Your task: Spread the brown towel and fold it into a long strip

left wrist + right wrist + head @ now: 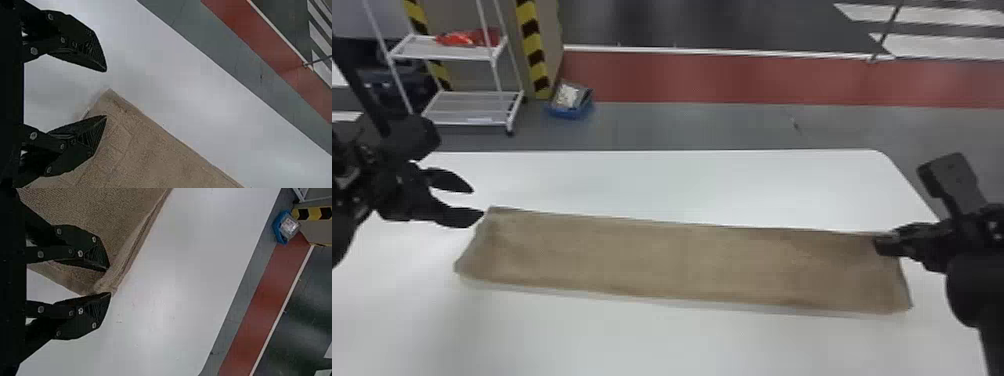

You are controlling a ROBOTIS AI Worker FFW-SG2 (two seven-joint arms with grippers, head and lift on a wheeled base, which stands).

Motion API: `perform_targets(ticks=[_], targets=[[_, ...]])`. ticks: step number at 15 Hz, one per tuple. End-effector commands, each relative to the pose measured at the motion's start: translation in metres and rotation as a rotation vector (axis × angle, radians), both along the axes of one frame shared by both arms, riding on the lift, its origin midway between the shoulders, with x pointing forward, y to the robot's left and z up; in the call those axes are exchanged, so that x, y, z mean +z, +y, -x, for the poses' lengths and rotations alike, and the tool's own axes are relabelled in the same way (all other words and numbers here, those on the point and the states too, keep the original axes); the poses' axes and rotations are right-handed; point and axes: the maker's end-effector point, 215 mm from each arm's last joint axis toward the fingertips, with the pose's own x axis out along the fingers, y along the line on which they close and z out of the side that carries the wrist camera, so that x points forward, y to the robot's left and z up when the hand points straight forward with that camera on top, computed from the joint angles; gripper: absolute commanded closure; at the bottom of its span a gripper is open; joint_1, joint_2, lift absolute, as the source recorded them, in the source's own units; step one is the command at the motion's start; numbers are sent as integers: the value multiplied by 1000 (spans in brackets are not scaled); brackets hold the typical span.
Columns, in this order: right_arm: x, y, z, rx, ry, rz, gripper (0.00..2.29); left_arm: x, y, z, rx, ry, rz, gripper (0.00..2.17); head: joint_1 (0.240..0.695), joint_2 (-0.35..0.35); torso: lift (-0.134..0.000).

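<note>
The brown towel (682, 262) lies flat in a long strip on the white counter (682, 340), running roughly from nine o'clock to three, its nine-o'clock end slightly farther from the robot. At its ten-o'clock corner is the left claw (478, 203), spread wide, with the corner near the gap between its tips. The right claw (886, 239) is at the two-o'clock corner, its fingers parted too, with towel between the tips; the right wrist view shows stacked layers along the edge there. Beyond the counter, toward eleven o'clock, a blue tray (571, 111) sits on the floor beside a white rack (467, 56).
</note>
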Motion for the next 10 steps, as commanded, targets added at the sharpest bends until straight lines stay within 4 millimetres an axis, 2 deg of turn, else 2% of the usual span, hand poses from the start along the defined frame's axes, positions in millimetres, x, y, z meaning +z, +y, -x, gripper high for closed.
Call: perform_targets(ticks=[1, 2, 3, 5, 7, 8, 10], targets=[[-1, -8, 0, -48, -5, 19, 319, 0, 7, 2, 19, -7, 11, 518, 695, -68, -125], [0, -16, 0, -80, -16, 44, 87, 1, 10, 3, 26, -10, 16, 518, 695, -70, -125], [0, -17, -1, -89, -20, 46, 56, 4, 15, 5, 35, -16, 21, 518, 695, -73, -125], [-1, -22, 4, -116, -21, 36, 66, 13, 29, 11, 68, -44, 53, 495, 695, -75, -125], [7, -23, 12, -134, -44, 12, 76, 29, 42, 21, 126, -91, 154, 454, 695, -63, -125], [8, -26, 21, -144, -51, 0, 80, 31, 49, 28, 211, -80, 246, 336, 695, -59, -125], [19, -33, 37, -168, -76, -13, 80, 21, 51, 42, 349, -2, 364, 302, 695, -49, -125]])
